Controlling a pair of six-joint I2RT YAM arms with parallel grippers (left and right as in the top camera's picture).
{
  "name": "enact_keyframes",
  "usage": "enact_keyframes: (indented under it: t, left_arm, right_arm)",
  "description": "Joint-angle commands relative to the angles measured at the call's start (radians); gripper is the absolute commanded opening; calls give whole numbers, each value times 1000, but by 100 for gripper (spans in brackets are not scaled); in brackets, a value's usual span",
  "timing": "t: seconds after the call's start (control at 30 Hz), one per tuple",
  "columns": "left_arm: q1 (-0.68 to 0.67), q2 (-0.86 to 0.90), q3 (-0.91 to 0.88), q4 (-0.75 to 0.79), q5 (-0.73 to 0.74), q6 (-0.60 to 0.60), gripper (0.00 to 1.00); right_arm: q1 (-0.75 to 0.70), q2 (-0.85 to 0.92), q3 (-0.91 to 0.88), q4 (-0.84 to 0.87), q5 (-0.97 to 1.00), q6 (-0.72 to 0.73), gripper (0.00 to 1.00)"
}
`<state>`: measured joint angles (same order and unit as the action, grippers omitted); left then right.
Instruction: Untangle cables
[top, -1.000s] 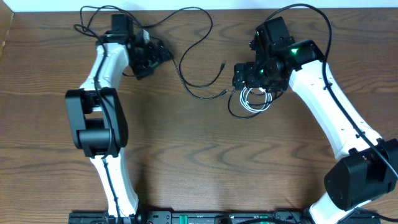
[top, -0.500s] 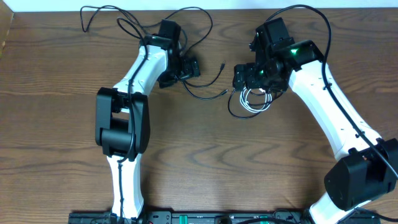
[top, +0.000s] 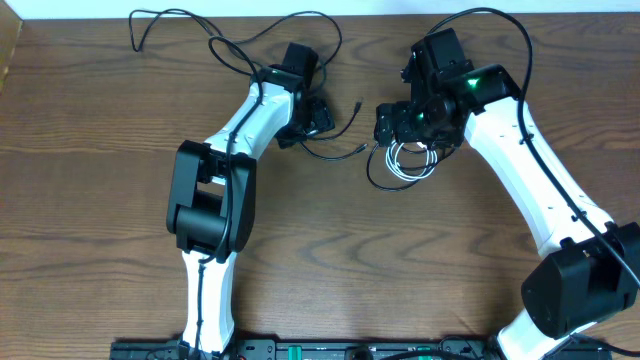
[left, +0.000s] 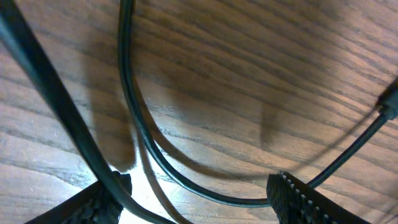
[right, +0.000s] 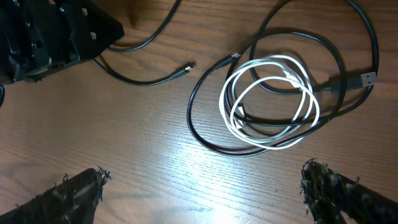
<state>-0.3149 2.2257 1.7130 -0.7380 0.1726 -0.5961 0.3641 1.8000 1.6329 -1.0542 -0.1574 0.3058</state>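
A long black cable (top: 322, 25) runs from the back left and loops to the table's middle, ending in plugs (top: 360, 148). My left gripper (top: 316, 120) is low over that loop. In the left wrist view its jaws (left: 199, 208) are open, with a curve of the black cable (left: 186, 186) lying between them on the wood. A white cable (top: 404, 160) lies coiled with a second black cable (top: 374, 178) under my right gripper (top: 410, 135). In the right wrist view the jaws (right: 208, 196) are open and empty, above the white coil (right: 273, 99) and the black loop (right: 198, 127).
A thicker black cord (left: 59, 102) crosses close in front of the left wrist camera over the left finger. A USB plug (right: 368, 79) lies at the right of the coil. My left gripper body (right: 50, 31) shows at the right wrist view's top left.
My left arm has swung from the back left to the right and come down over the black cable loop in the middle. The right arm and the coil have not moved.
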Motion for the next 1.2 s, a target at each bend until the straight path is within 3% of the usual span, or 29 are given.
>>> enact_keyframes:
  t: [0.0,0.2,0.27,0.33,0.37,0.57,0.83,1.0,1.07,1.13,1.17]
  left_arm:
    - [-13,28,-8,-5,-63,-57,75]
    - [-19,65,-8,-8,-93,-80,75]
    - [-19,90,-8,-1,-60,-79,71]
    - [-18,95,-8,3,-53,-79,54]
    - [-19,95,-7,10,-42,-79,37]
    - [-5,95,-5,115,68,-97,8]
    - [98,95,-5,441,256,-253,7]
    - [182,95,-5,816,423,-517,7]
    - [210,95,-5,1029,433,-657,7]
    - [224,95,-5,1162,426,-723,8]
    - [229,95,-5,1210,417,-745,17]
  right_arm:
    - [11,2,-7,-1,1,-8,99]
    - [11,2,-7,-5,1,-8,99]
    - [11,2,-7,-5,1,-8,99]
    - [11,2,-7,-5,1,-8,99]
    - [11,2,-7,-5,1,-8,99]
    - [11,2,-7,-5,1,-8,99]
    - [11,2,-7,-26,2,-35,99]
    - [11,2,-7,-30,2,-34,99]
    - [11,2,-7,-30,2,-34,99]
    - [11,2,-7,-31,2,-34,99]
    - [11,2,-7,-31,1,-34,99]
